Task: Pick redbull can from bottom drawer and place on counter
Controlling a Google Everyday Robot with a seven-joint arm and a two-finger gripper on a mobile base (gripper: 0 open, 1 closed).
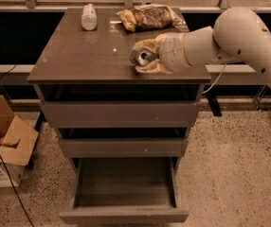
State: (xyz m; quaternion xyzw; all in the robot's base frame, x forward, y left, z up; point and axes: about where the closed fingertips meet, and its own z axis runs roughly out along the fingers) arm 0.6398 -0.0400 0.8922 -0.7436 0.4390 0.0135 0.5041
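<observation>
Redbull can (143, 57) is just right of the counter's middle. The bottom drawer (124, 215) stands pulled open. The gripper (145, 57) is starting to release the can between its fingers. A snack bag (147, 17) lies along the back edge, with a white bottle (88, 17) to its left.

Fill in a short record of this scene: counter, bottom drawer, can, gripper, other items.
counter: glossy grey-brown cabinet top
bottom drawer: lowest grey-brown drawer, pulled open
can: small dark metal redbull can, silver top towards the camera
gripper: cream two-finger gripper above the counter just right of its middle, fingers starting to open around the can
other items: white plastic bottle and brown crinkled snack bag at the counter's back
</observation>
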